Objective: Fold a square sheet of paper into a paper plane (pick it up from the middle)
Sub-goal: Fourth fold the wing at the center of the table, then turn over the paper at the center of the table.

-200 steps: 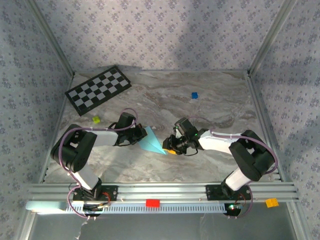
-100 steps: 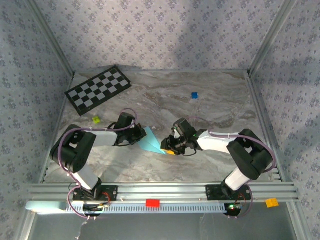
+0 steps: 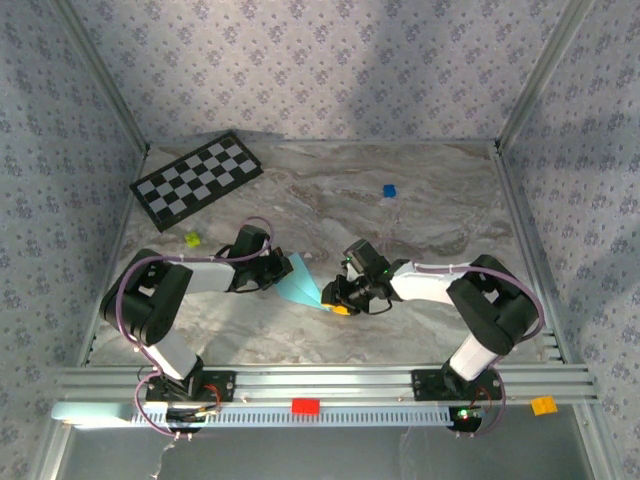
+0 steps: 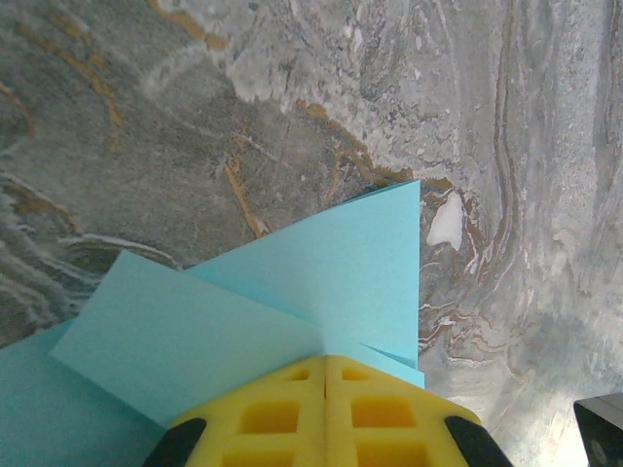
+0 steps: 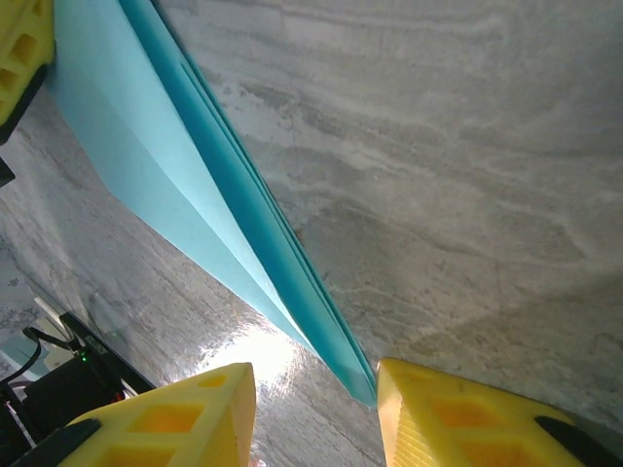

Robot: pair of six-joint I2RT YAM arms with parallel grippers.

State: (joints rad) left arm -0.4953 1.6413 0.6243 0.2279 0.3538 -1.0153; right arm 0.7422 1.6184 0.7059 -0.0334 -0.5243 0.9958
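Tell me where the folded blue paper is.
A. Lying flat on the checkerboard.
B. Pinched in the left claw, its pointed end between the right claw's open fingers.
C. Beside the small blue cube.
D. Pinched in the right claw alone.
B: the left gripper is shut on the folded blue paper, whose pointed tip sits between the open fingers of the right gripper.

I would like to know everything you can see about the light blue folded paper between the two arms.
The light sky-blue folded paper is thin, plain and unmarked, with layered flaps that narrow to a long point. The left tool is shut on its wide end. Its pointed tip lies between the open yellow fingers of the right tool, close to one finger; contact is unclear.
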